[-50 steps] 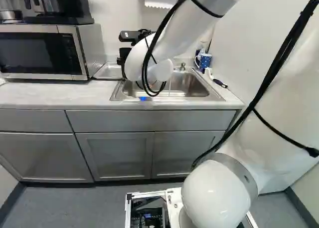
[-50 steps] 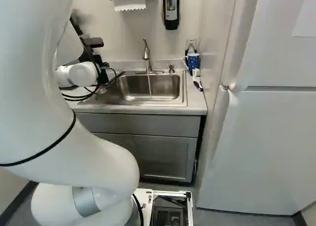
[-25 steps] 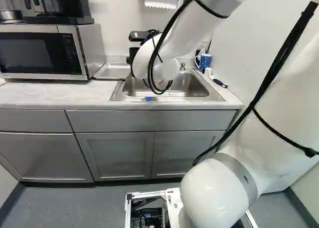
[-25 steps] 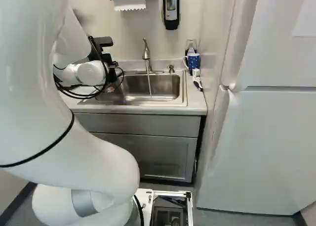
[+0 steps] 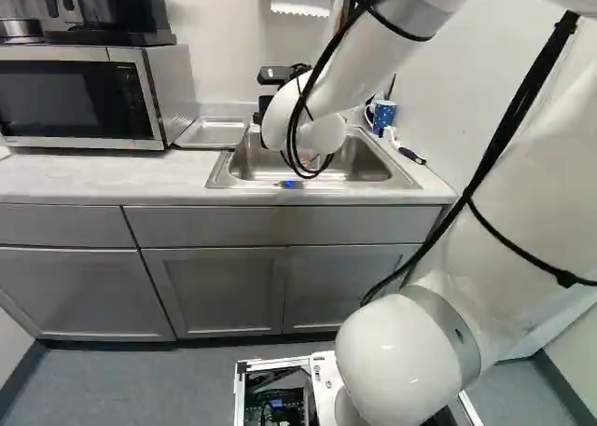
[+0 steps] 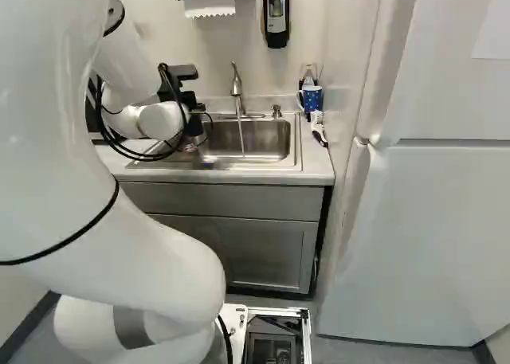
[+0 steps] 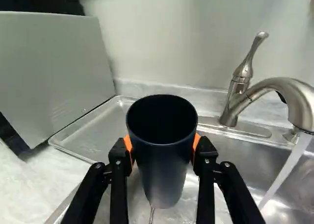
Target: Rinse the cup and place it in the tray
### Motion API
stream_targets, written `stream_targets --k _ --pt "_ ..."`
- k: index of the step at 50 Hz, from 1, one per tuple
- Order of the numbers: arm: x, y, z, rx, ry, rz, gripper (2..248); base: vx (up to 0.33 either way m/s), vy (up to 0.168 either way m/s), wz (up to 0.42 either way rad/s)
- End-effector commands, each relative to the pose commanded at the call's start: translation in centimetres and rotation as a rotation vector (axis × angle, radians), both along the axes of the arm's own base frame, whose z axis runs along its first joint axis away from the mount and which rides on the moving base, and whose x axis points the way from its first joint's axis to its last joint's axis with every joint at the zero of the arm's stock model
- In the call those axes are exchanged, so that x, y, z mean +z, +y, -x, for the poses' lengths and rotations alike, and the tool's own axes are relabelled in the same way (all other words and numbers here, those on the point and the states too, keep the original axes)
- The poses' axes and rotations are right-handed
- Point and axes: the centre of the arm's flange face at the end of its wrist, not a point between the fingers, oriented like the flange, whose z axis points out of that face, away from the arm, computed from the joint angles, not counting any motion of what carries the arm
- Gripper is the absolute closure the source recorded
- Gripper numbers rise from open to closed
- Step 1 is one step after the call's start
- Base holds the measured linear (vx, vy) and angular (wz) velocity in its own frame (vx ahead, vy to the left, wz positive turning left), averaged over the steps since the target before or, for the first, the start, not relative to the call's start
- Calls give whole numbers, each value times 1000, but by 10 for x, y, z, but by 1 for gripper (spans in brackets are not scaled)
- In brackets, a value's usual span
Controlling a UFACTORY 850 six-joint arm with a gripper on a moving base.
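Dark cylindrical cup: seemed stiff, slippery when wet.
Black tool: grasped both cup sides, suitably below rim.
Shallow metal tray: lay at cup's ten o'clock.

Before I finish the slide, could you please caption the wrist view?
Cup in the gripper over the sink, tap running beside it.

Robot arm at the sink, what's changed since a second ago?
The arm has shifted rightward in both base views, over the sink toward the running water. The gripper now holds the dark cup; the earlier pictures don't show whether it already did. The base, tray, blue mug and running faucet stayed as they were.
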Motion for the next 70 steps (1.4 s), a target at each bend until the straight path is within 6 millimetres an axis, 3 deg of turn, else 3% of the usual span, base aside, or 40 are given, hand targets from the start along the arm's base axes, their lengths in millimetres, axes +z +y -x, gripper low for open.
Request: stream_targets --k 56,70 --pt "-52 -79 -19 -182 59 11 125 0 0 0" --pt "-52 -99 -24 -227 59 9 125 0 0 0"
